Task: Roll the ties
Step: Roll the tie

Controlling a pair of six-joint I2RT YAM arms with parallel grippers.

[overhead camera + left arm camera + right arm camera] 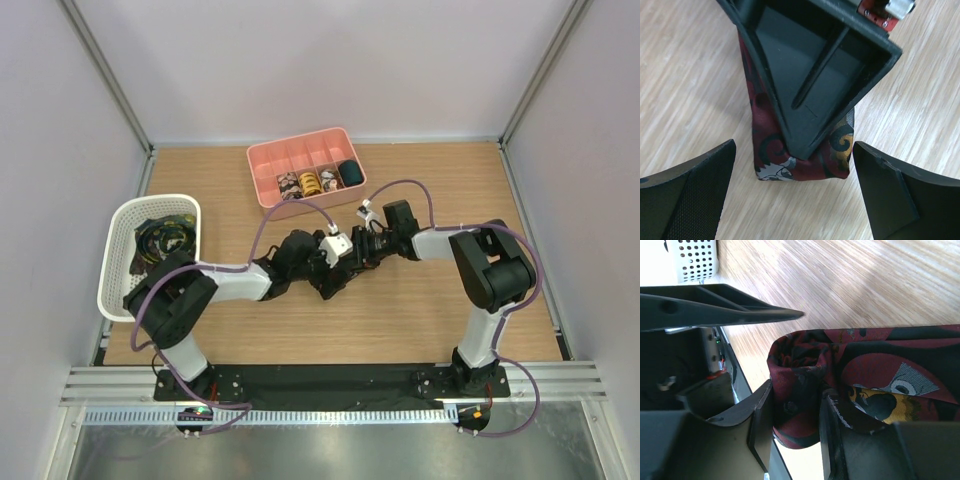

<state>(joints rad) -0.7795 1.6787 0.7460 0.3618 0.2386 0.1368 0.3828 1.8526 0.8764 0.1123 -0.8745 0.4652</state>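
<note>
The right gripper [795,427] pinches the dark-red tie [805,155] on the surface mid-table; the left gripper [792,195] straddles it, jaws open (the loose coil could unroll if released).

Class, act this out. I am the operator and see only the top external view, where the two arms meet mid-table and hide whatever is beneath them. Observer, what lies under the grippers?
Observer: The left wrist view shows a dark red patterned tie lying on the wooden table.
Operator: Has the left gripper closed on it?
Observer: No. The left gripper is open, and its fingers stand wide apart on either side of the tie's end.
</note>
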